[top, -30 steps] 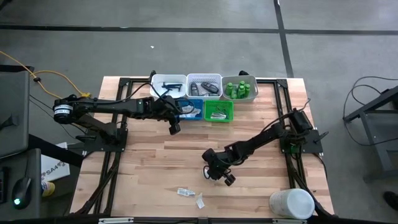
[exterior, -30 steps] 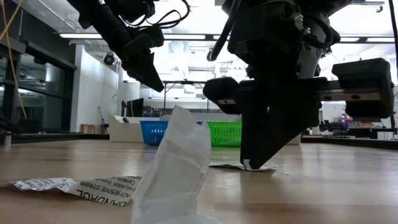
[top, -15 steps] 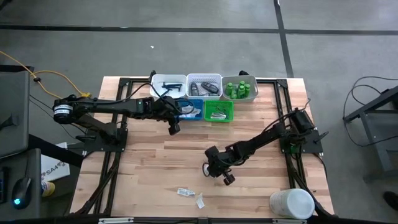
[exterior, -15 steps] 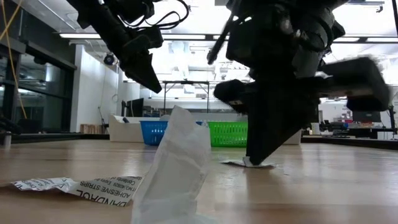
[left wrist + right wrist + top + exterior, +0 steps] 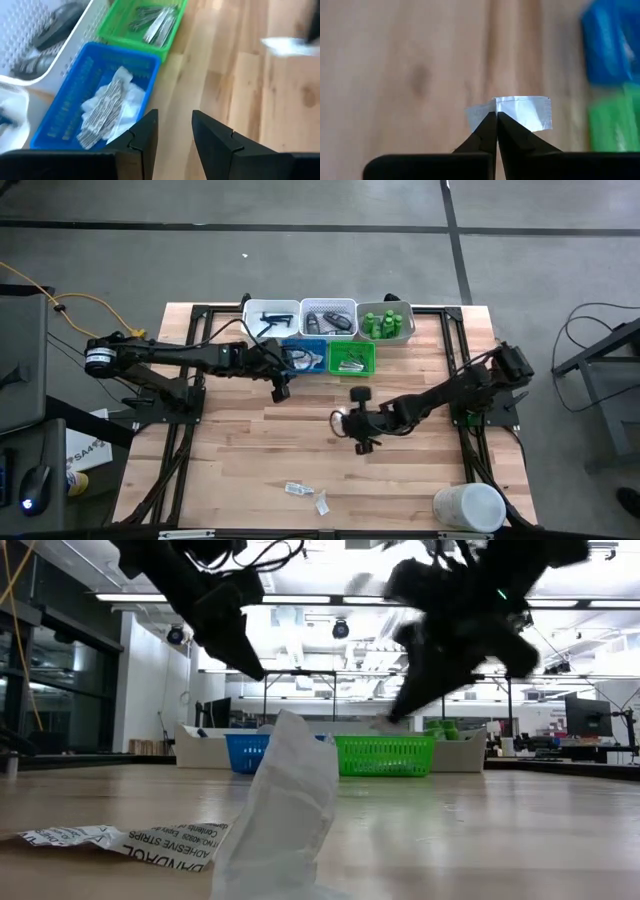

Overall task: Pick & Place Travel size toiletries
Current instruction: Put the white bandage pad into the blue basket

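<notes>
**White packet pinched above the table's centre**

A small clear/white flat packet [image 5: 520, 114] sits clamped between the tips of the right gripper [image 5: 496, 120], whose fingers are pressed together on its edge; most of the packet sticks out past them. In the high view this right gripper [image 5: 345, 418] is at the middle of the frame, over bare wood just below the green tray [image 5: 351, 358]. In the low view it hangs clear of the table top, in the upper right of the frame.

Two more packets [image 5: 298, 489] lie on the table [image 5: 230, 450] near the bottom centre of the high view; in the low view one stands crumpled in the foreground [image 5: 285, 810] and a printed one [image 5: 130, 837] lies flat at lower left.

The left gripper [image 5: 279, 384] is left of centre, just below the blue tray [image 5: 317, 365]. Its fingers [image 5: 210, 135] are spread a little, with nothing between them. The blue tray holds crumpled white packets [image 5: 107, 107]; the green tray beside it holds thin pieces [image 5: 157, 22].

Along the top edge of the table stand three white trays [image 5: 328, 306], the right one with small green bottles [image 5: 383, 322]. A large white cylindrical container [image 5: 468, 507] lies at lower right.
</notes>
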